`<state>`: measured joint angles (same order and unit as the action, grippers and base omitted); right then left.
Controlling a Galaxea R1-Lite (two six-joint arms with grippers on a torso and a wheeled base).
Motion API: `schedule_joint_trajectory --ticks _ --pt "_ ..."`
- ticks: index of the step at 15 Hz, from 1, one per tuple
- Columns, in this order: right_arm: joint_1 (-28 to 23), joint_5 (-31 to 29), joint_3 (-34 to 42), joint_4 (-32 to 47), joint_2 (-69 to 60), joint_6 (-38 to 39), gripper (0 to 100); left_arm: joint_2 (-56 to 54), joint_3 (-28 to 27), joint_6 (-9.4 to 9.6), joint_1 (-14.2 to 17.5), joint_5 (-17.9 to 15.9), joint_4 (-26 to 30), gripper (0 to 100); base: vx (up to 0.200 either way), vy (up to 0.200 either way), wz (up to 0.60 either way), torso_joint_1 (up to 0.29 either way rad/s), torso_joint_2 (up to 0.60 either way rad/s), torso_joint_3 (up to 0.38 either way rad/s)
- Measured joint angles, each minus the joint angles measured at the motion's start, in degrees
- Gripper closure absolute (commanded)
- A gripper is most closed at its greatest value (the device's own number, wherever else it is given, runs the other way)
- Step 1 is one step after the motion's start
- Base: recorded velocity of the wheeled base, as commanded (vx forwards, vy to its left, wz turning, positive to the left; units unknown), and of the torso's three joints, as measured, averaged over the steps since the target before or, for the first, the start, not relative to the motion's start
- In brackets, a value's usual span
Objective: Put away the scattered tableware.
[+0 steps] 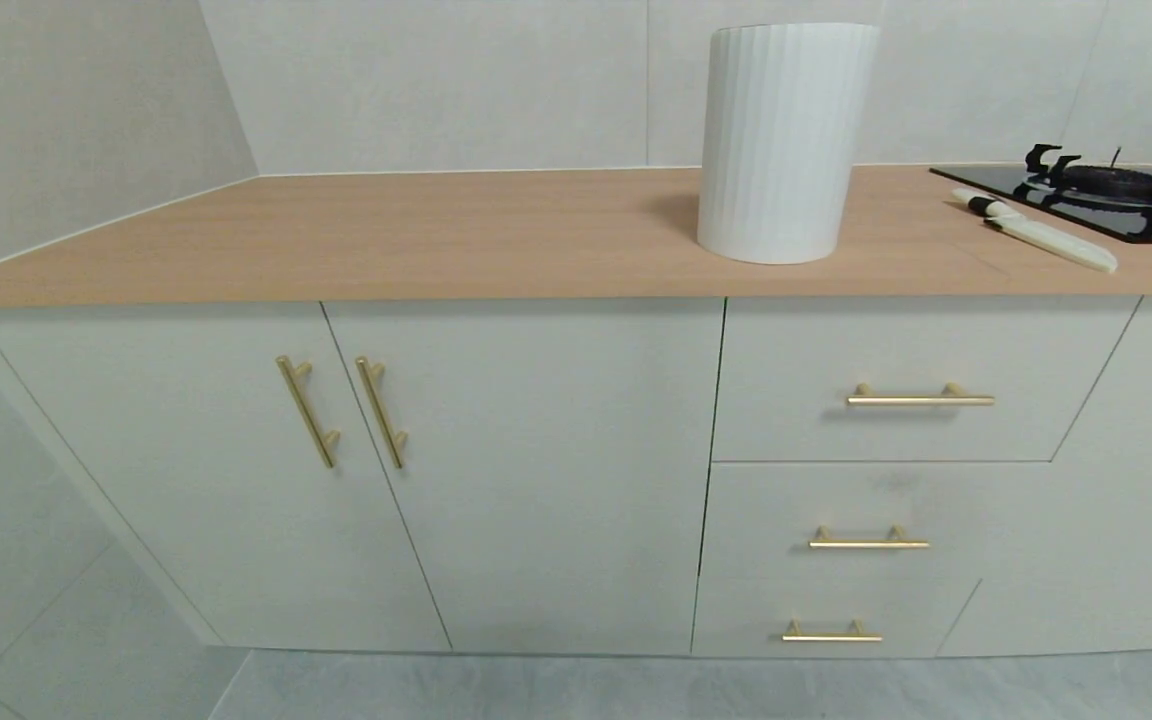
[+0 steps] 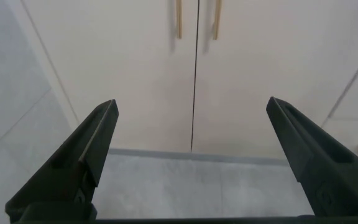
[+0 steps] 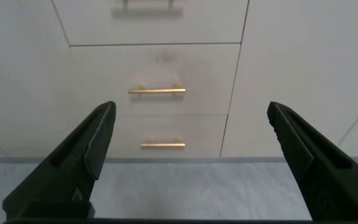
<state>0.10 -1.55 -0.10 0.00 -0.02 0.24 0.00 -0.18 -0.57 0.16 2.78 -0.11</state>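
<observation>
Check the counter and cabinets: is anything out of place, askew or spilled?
One thing: a white knife lies loose and diagonal on the countertop, its handle end by the hob edge. The ribbed container stands upright; nothing spilled, doors and drawers shut.

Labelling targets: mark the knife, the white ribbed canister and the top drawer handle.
knife [image 1: 1036, 232], head view, middle of its length
white ribbed canister [image 1: 781, 150], head view, middle of side wall
top drawer handle [image 1: 920, 400], head view, middle of bar

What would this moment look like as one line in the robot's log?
left gripper: open, low before cabinet doors | right gripper: open, low before drawers | knife: on counter beside hob
</observation>
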Motion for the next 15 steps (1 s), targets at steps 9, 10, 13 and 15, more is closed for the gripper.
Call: schedule_joint_trajectory --ticks 9,10,13,15 --pt "-0.05 -0.01 0.0 0.0 0.02 0.02 0 0.0 0.0 -0.02 0.0 0.01 0.06 0 0.133 0.0 0.0 0.004 0.0 0.001" --pt "-0.02 -0.01 0.0 0.0 0.02 0.0 0 0.0 0.0 -0.02 0.0 0.01 0.09 0 0.0 0.0 0.0 0.0 0.0 0.0" --pt "-0.02 -0.01 0.0 0.0 0.02 0.0 0 0.0 0.0 -0.09 0.0 0.01 0.01 0 0.0 0.0 -0.2 0.001 0.0 -0.001" --pt "-0.02 0.02 0.0 0.0 0.02 0.0 0 0.0 0.0 -0.11 -0.02 0.01 0.04 0 0.0 0.0 0.0 0.0 0.0 0.0"
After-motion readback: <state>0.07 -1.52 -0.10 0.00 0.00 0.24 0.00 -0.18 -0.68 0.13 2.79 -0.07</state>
